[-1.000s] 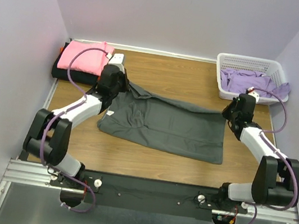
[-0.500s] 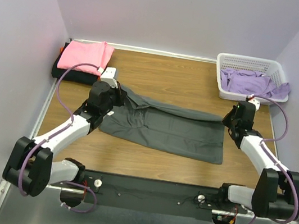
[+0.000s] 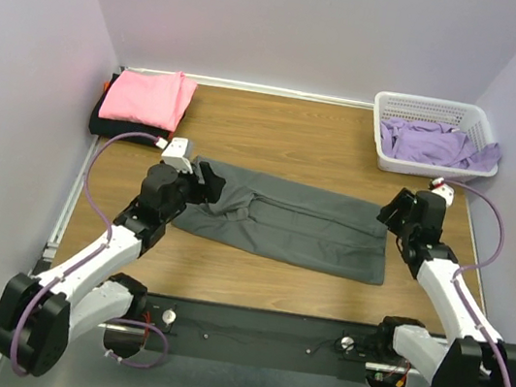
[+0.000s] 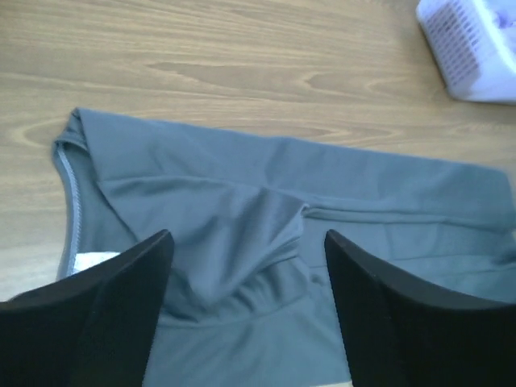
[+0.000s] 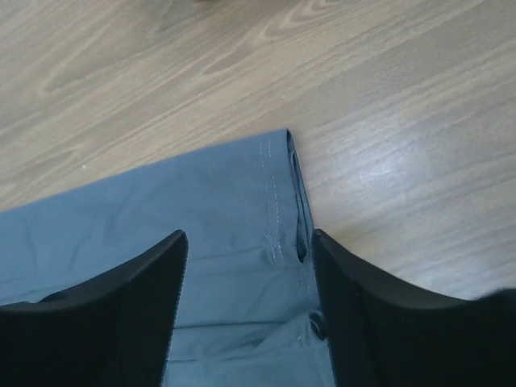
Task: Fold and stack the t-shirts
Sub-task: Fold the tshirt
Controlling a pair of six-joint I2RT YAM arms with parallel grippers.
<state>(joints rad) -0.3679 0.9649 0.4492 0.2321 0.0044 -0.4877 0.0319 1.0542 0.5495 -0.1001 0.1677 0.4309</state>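
- Desk: flat board with a light wood-grain surface, enclosed by pale lilac walls.
- Charcoal grey t-shirt: soft, matte knit cloth. It lies flat at the middle of the desk, folded lengthwise into a long band that runs from the left arm to the right arm. The neck end, toward the left, carries shallow creases and an overlapped flap.
- Basket: white plastic lattice, rectangular, at the far right corner of the desk.
- Lavender t-shirts: crumpled inside the basket, with one part draped over its right rim.
- Pink t-shirt: folded square at the far left corner, resting on top of the black t-shirt.
- Left fingers: black, smooth, wedge-shaped and spread apart. They sit over the neck end of the charcoal grey t-shirt, whose creased cloth shows in the gap.
- Right fingers: same form, spread apart. The shirt's bottom corner lies between them.
- Hem: double row of pale stitching along the shirt's right end, with folded layers visible at the edge.
- Label: white patch inside the neck, beside the ribbed collar. Its print cannot be read.
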